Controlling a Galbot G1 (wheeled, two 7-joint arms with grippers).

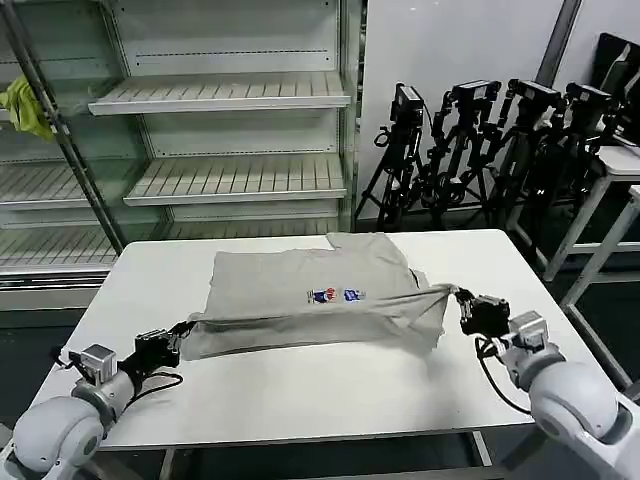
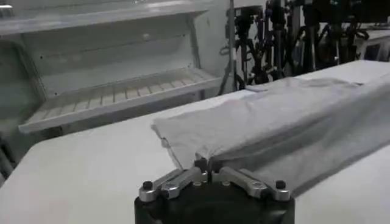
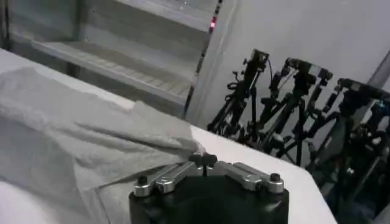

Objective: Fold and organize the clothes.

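Note:
A light grey shirt [image 1: 310,290] with a small multicoloured chest print [image 1: 335,295] lies across the middle of the white table [image 1: 330,390]. Its near edge is lifted and pulled taut between my two grippers. My left gripper [image 1: 180,335] is shut on the shirt's left near corner [image 2: 204,155]. On the right side, my right gripper [image 1: 462,300] is shut on the opposite near corner [image 3: 183,149]. In the left wrist view the left gripper [image 2: 207,163] pinches the fabric between closed jaws. The right wrist view shows the right gripper [image 3: 203,159] doing the same.
Metal shelving [image 1: 230,95] stands behind the table, with a yellow-green cloth [image 1: 25,105] on its left end. Black tripods [image 1: 470,140] crowd the back right. Another white table [image 1: 625,165] stands at the far right. Bare tabletop lies in front of the shirt.

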